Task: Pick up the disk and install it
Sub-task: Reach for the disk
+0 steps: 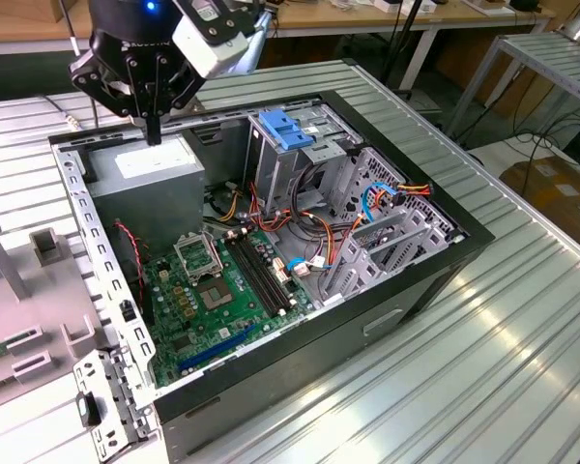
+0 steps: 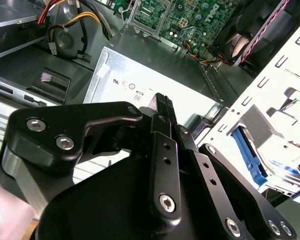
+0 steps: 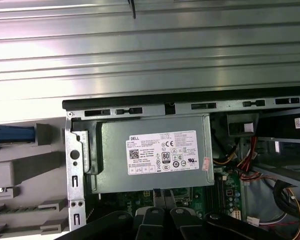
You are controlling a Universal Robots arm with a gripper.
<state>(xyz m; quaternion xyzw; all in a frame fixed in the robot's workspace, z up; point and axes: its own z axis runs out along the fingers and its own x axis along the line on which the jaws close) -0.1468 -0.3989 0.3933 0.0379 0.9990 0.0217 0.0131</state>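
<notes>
Exterior view: fingers together above power supply, just inside case rim.

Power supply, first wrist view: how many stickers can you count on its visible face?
2: a large white printed label mid-face on the power supply, and a small pinkish sticker by that label's corner. Other faces are hidden.

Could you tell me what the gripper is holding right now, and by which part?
Nothing: the gripper has its fingers shut together with nothing between them, above the grey power supply.
</notes>
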